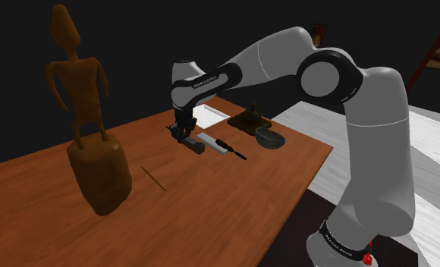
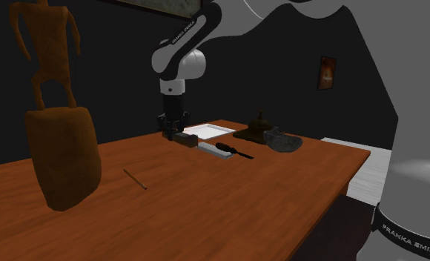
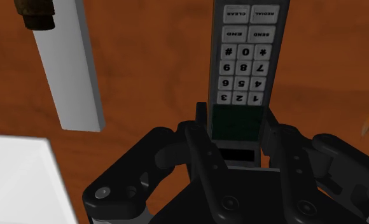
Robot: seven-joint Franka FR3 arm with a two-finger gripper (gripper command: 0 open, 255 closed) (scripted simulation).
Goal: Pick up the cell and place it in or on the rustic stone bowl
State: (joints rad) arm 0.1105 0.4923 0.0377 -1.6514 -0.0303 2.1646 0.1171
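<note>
Cell [image 3: 243, 70] gripped at its screen end by the jaws, low near the bench's [image 1: 211, 205] far edge, just beside a grey slab [image 3: 75, 70]. Dark bowl [image 1: 269, 139] apart, toward the far corner at the shoulder view's right.

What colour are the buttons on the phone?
The phone has pale grey buttons with black numbers and words; the wrist view shows them best.

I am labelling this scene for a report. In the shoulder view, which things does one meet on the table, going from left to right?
Carved brown figure → thin stick → hand, shut on the keypad phone → grey slab → dark bowl.
</note>
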